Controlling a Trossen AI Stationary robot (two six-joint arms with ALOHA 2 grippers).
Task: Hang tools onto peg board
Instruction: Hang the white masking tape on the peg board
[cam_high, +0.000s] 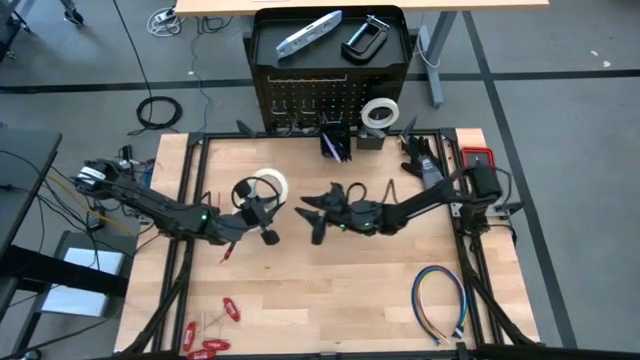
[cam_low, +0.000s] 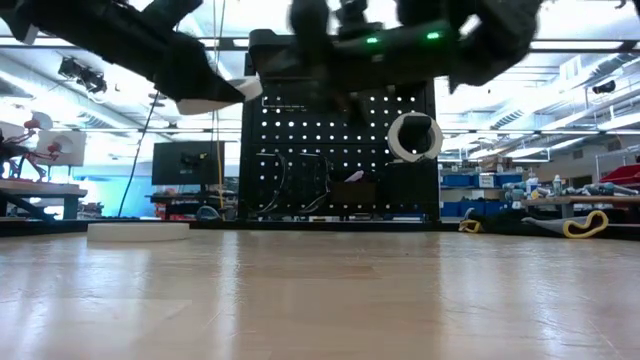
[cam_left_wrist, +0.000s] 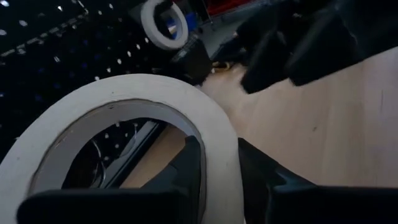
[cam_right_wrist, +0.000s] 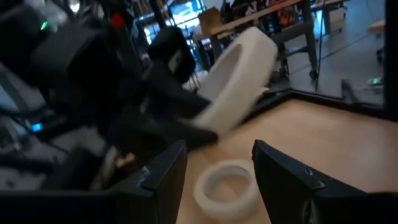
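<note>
My left gripper is shut on a white tape roll, held up over the table's middle, in front of the peg board. My right gripper stands open just to its right, pointing at the roll, with nothing between its fingers. A second white tape roll lies flat on the wood below. A third hangs on the board's front. A silver bar tool and a black C-clamp lie on the board's top tray. Red-handled tools lie at the near left corner. My left gripper has the roll's wall pinched between its two fingers, one finger inside the ring and the other outside. The roll is lifted clear of the table and sits tilted.
A multicoloured wire loop lies at the near right, and a small red case at the far right edge. Small black bins with pens stand at the board's foot. The near middle of the table is bare wood.
</note>
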